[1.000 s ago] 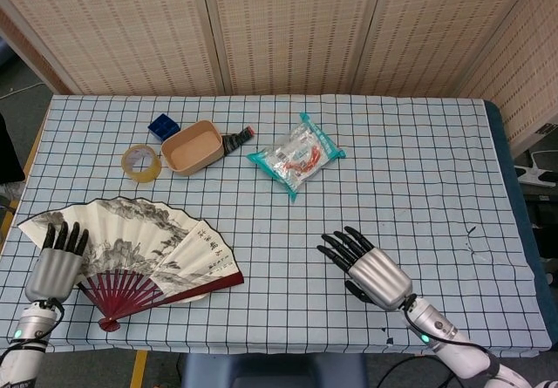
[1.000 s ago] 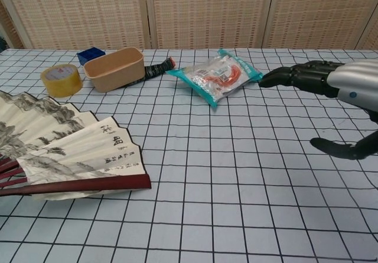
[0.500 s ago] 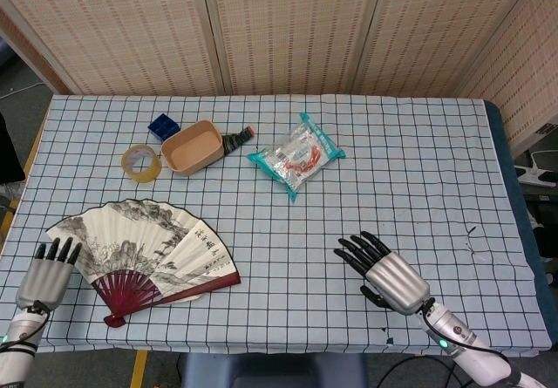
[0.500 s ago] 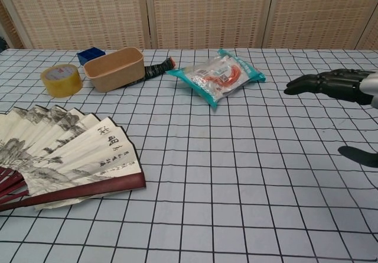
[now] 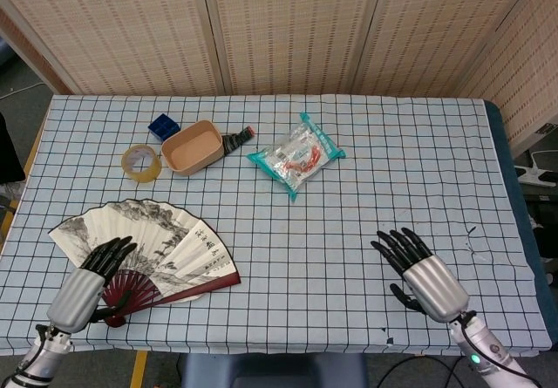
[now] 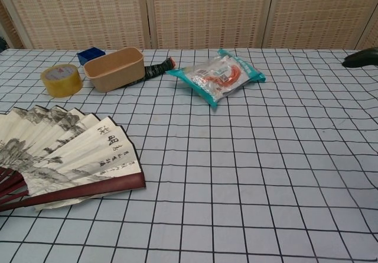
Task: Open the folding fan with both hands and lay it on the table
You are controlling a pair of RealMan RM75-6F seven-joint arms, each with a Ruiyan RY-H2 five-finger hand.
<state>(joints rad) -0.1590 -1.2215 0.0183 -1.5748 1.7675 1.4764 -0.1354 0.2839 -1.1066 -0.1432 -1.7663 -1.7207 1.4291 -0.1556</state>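
Observation:
The folding fan [image 5: 153,244] lies spread open and flat on the checked tablecloth at the front left, with painted paper and dark red ribs; the chest view shows the fan [image 6: 65,153] at its left edge. My left hand [image 5: 85,289] shows over the fan's lower left ribs near the pivot, fingers apart, holding nothing; whether it touches the fan I cannot tell, and the chest view does not show it. My right hand [image 5: 425,273] hovers at the front right, far from the fan, fingers spread and empty. Only a dark tip of the right hand [image 6: 361,58] shows in the chest view.
At the back left stand a yellow tape roll [image 5: 140,162], a tan bowl [image 5: 192,146], a blue box [image 5: 163,126] and a dark tube [image 5: 234,141]. A teal snack packet [image 5: 295,155] lies at the back centre. Woven screens [image 5: 288,30] stand behind the table.
The fan settled flat and shifted slightly right. My left hand let go of its left edge and moved over the ribs. My right hand drew back toward the front right.

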